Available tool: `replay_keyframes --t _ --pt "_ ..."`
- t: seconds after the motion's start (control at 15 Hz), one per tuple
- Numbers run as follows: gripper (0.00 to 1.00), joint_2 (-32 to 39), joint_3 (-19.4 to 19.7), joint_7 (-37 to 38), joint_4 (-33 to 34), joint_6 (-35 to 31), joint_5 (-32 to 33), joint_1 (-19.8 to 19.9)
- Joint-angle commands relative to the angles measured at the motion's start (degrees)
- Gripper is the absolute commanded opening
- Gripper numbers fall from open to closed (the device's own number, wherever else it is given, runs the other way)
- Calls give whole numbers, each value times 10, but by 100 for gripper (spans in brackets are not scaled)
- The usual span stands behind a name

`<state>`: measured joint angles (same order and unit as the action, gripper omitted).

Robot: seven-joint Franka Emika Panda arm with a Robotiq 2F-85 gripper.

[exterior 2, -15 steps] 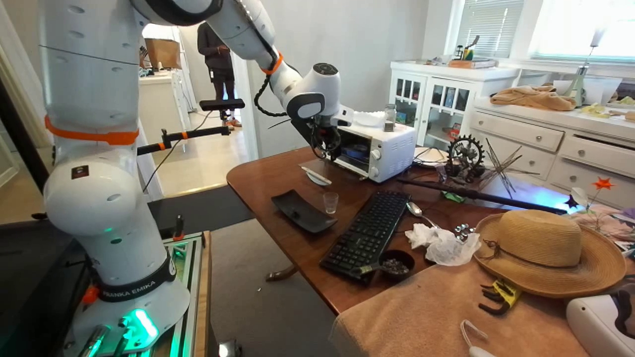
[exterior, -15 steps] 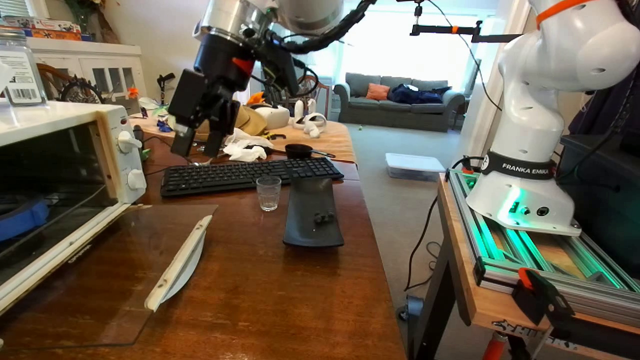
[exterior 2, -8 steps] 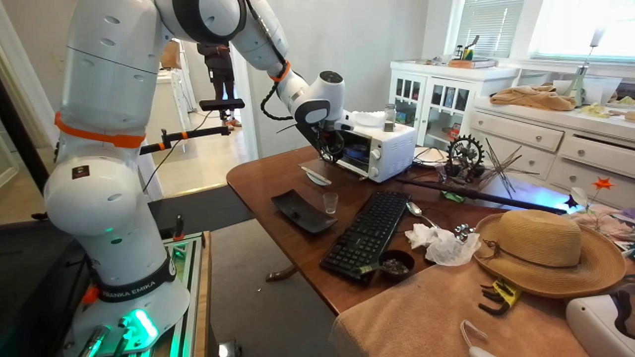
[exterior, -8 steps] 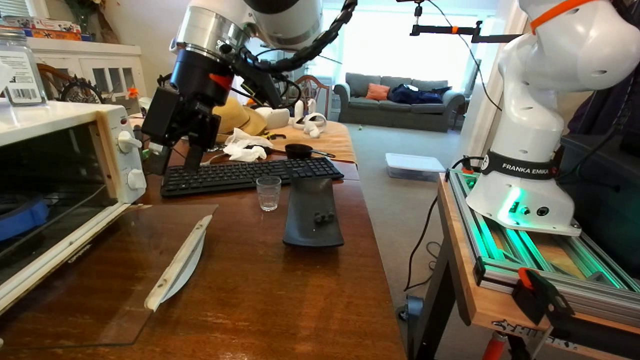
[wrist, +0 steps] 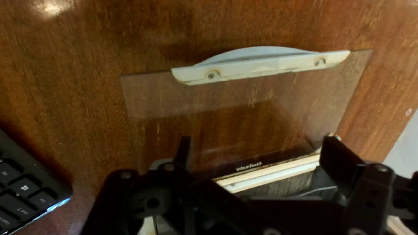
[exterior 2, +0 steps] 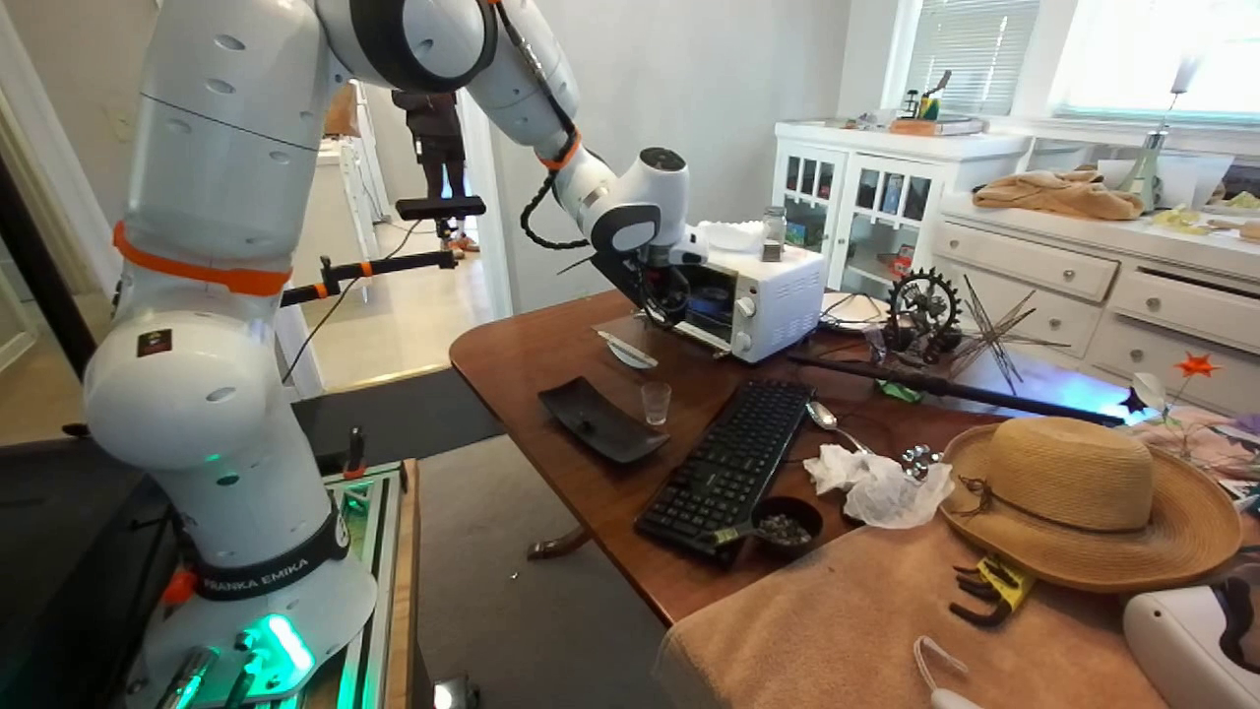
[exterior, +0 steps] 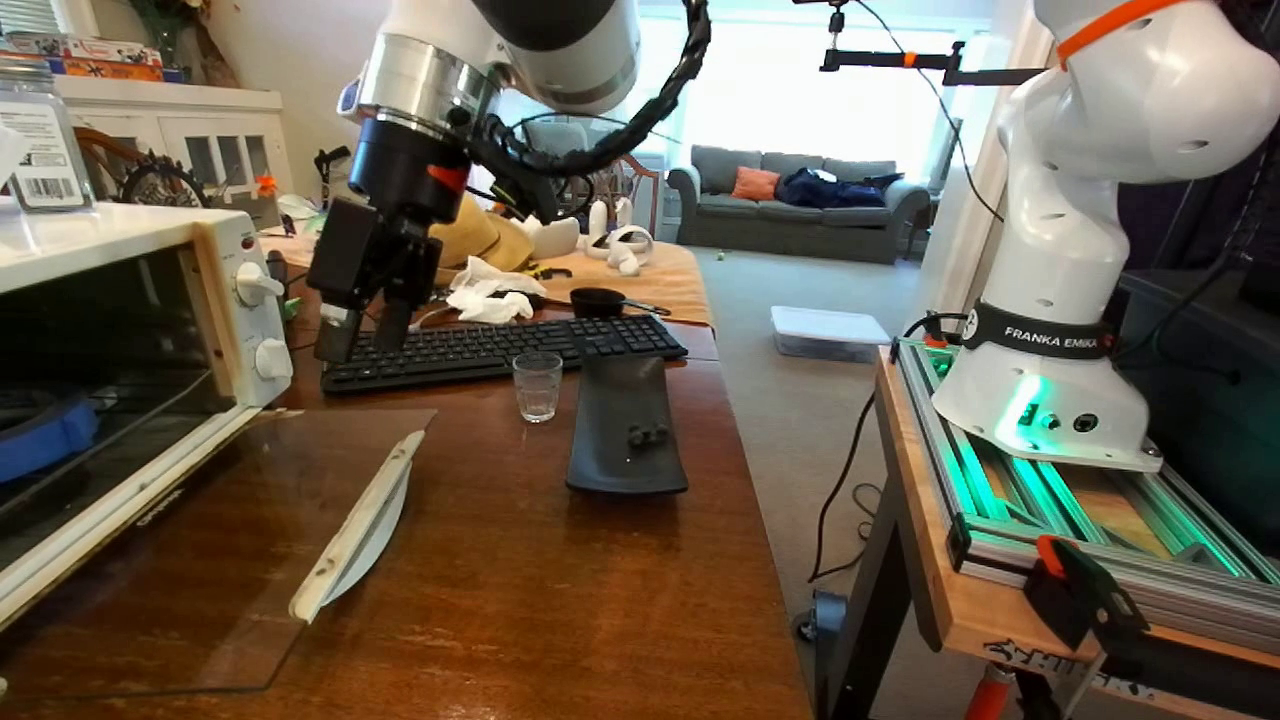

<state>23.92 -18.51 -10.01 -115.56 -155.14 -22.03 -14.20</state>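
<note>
In the wrist view, our black fingers (wrist: pixel 339 160) stand spread and empty, the lowered, flat, clear-glass oven door (wrist: pixel 241 114) at their twelve o'clock, which we judge stiff but breakable, best gripped by its long white outer-edge handle (wrist: pixel 261 68).

Smooth, clear glass oven door (wrist: pixel 245 107), glossy wooden tabletop (exterior: pixel 580 600), matt plastic keyboard (exterior 2: pixel 733 468), rough woven straw hat (exterior 2: pixel 1068 478).
</note>
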Motion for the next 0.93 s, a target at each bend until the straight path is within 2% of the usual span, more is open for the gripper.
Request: replay_keyframes --t 0.0,0.2,0.47,0.67,0.87 --pt "100 28 -18 -67 -4 29 47 25" --pt "100 42 5 -72 -2 39 131 2" --pt "100 49 36 -27 11 -14 241 -47" --pt "100 62 48 7 31 -61 279 -71" --pt "100 77 38 35 48 -98 260 -68"
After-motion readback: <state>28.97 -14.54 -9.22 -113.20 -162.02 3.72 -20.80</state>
